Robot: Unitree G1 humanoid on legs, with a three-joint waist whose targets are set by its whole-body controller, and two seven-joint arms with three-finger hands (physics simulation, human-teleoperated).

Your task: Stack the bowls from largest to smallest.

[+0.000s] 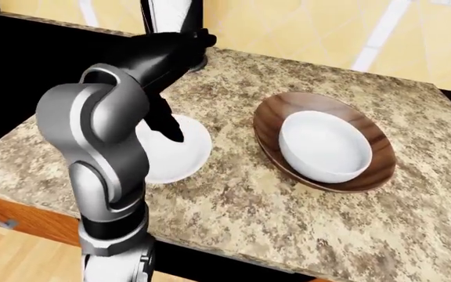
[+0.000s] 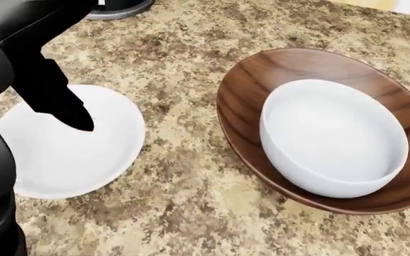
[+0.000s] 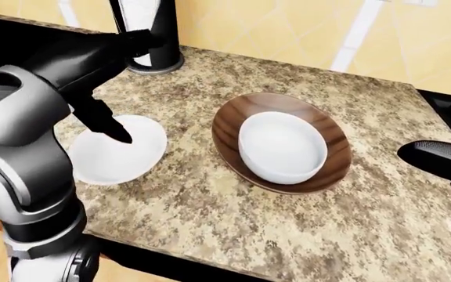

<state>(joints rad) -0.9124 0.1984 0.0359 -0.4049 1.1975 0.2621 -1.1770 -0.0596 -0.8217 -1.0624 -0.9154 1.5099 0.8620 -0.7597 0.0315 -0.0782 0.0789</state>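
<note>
Left hand (image 2: 66, 106) hangs over the loose white bowl (image 2: 84, 160), grip probably unclosed though hard to read, well left of the wooden bowl (image 2: 262, 69) holding another white bowl (image 2: 333, 138).

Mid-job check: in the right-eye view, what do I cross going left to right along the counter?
Left arm → loose white bowl → wooden bowl holding a white bowl → dark right hand at the right edge.
</note>
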